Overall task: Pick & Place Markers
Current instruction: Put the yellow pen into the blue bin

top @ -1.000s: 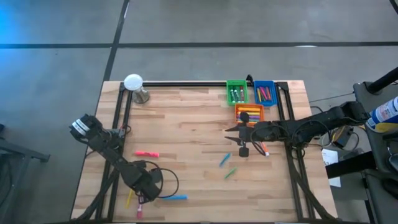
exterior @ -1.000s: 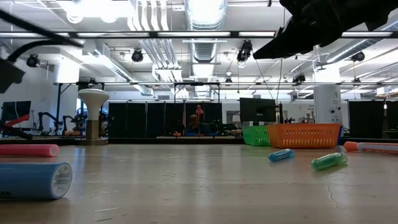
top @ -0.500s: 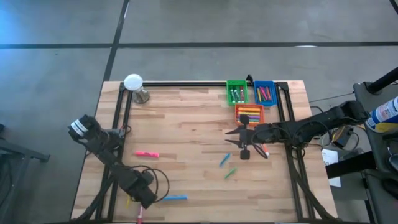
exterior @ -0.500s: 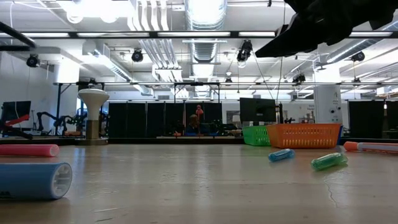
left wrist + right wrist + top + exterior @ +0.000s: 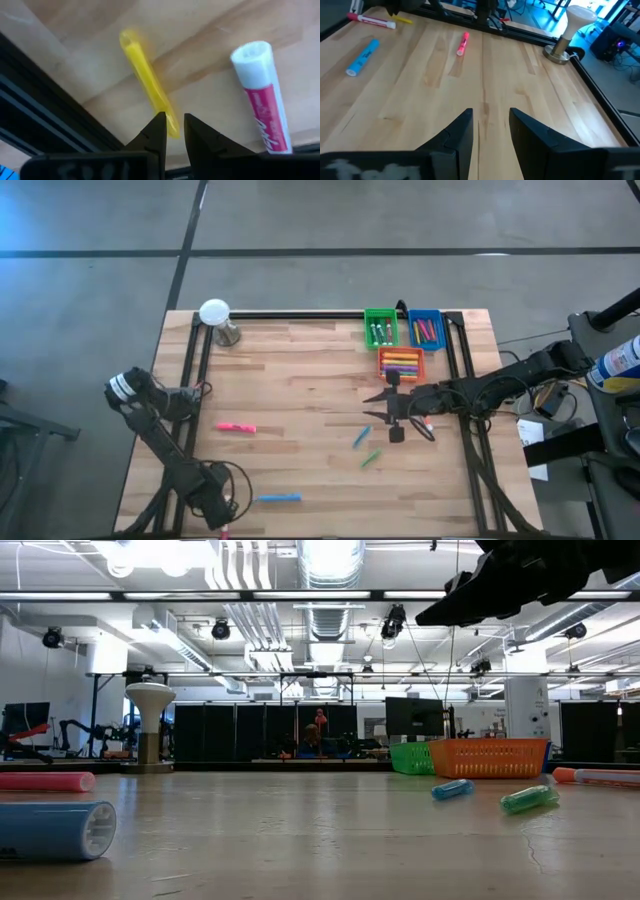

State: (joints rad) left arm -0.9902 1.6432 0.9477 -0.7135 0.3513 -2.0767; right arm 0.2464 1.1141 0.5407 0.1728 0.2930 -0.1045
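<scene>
Room: grey floor (image 5: 300, 220), ceiling ducts (image 5: 330, 570); wooden desk (image 5: 300, 400) carries markers (image 5: 236, 427) scattered left and centre-right, others in far bins (image 5: 381, 328); left hand (image 5: 172, 131) narrowly parted over yellow marker (image 5: 147, 85), empty; right hand (image 5: 383, 405) open, empty.

Yellow marker (image 5: 149, 95) blurred, partly behind fingers (image 5: 158, 131).

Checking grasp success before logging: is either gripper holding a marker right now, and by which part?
Neither. The left gripper stands slightly open above the yellow marker; the right gripper is open and empty.
</scene>
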